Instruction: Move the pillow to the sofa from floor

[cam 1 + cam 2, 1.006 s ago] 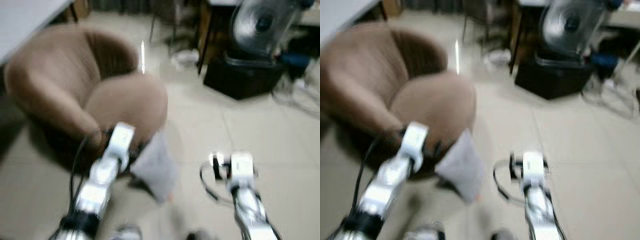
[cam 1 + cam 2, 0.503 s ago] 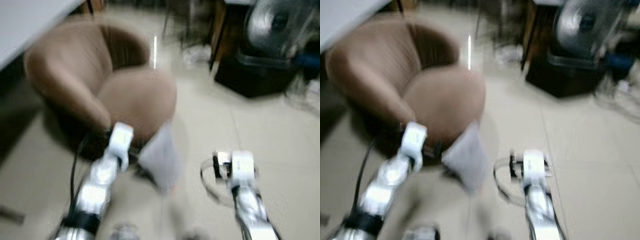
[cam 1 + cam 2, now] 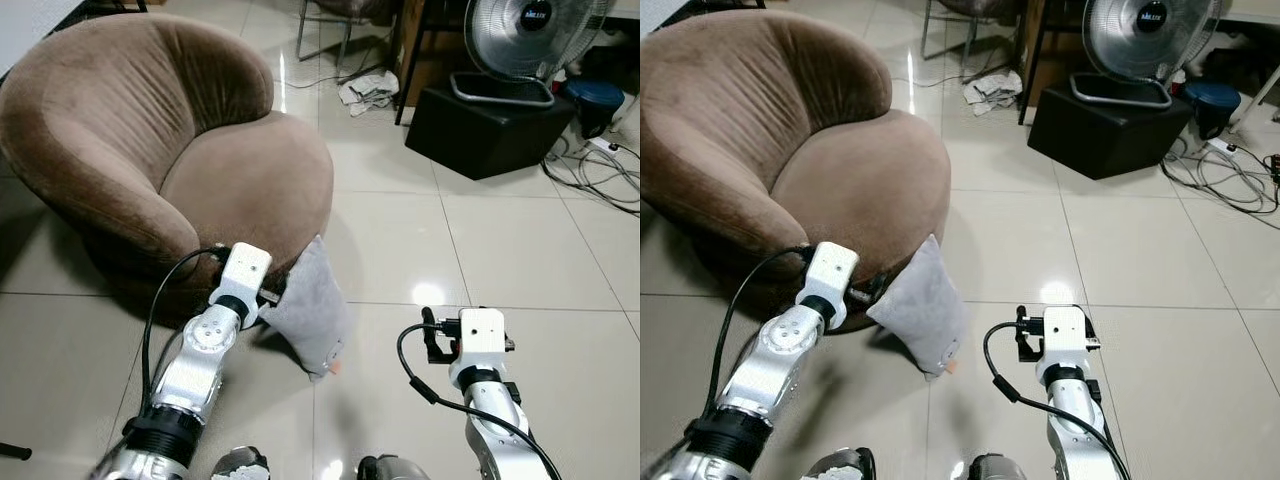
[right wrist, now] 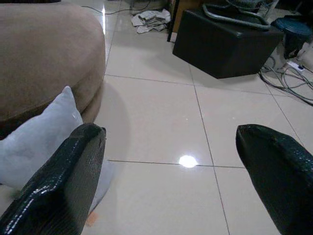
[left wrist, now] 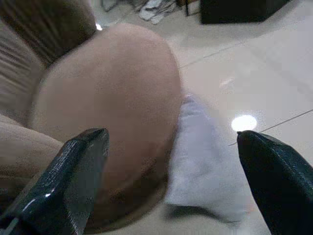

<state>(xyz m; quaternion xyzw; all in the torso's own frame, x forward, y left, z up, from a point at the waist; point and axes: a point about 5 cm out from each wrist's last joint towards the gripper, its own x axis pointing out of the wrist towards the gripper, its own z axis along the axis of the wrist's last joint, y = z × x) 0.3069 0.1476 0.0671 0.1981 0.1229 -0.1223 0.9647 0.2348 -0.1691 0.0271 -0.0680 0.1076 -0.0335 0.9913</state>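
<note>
A grey pillow (image 3: 311, 316) stands on its edge on the tiled floor, leaning against the front of a round brown sofa chair (image 3: 150, 150). My left arm (image 3: 215, 335) reaches to the pillow's left side, its wrist close to the pillow's top corner. In the left wrist view my left gripper (image 5: 171, 139) is open wide, with the pillow (image 5: 200, 161) and the sofa seat (image 5: 107, 98) just beyond its fingers. My right arm (image 3: 478, 345) is held to the right of the pillow, apart from it. My right gripper (image 4: 168, 132) is open, the pillow (image 4: 39, 132) off to one side.
A black box (image 3: 485, 125) with a standing fan (image 3: 530, 30) on it is at the back right. Cables (image 3: 600, 170) and a blue bin (image 3: 600, 100) lie beside it. A crumpled cloth (image 3: 368, 88) and chair legs are behind the sofa. Bare tiles (image 3: 520, 250) lie right of the pillow.
The camera has swung and steadied, so the blur is gone. Both arms keep about the same place relative to the pillow, which still stands on the floor.
</note>
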